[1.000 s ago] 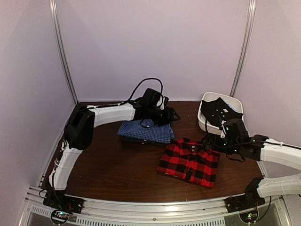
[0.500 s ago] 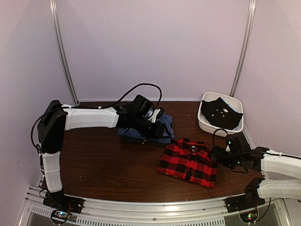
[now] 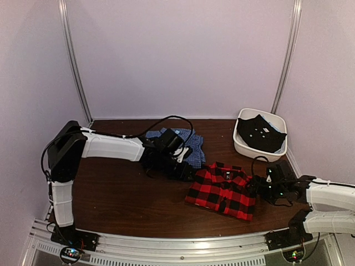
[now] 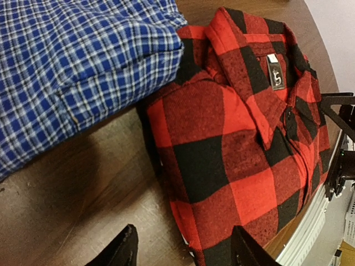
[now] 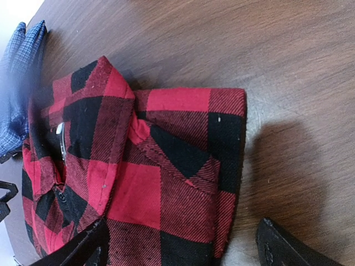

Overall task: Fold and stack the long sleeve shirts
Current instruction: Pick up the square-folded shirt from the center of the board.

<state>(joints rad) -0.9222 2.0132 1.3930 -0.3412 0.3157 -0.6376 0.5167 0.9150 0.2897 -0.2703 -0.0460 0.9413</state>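
The red-and-black plaid shirt (image 3: 223,191) is lying folded on the brown tabletop (image 3: 122,194), collar up and its front facing the ceiling. The blue checked shirt (image 3: 188,147) is sitting just behind its far-left corner, and in the left wrist view the blue cloth is pressing against the red fold near the collar. The left claw (image 3: 186,169) is hovering low over that same left edge of the plaid shirt with its jaws spread and nothing between them (both dark fingertips (image 4: 125,250) are showing at the bottom of its own camera, apart). The right claw (image 3: 256,184) is sitting at the plaid shirt's right edge, likewise released, its fingers (image 5: 280,246) standing wide on either side of the folded hem; whether they are touching the cloth I cannot tell. Behind and to the right of the plaid shirt, a white bin (image 3: 239,145) is holding a black garment (image 3: 259,133).
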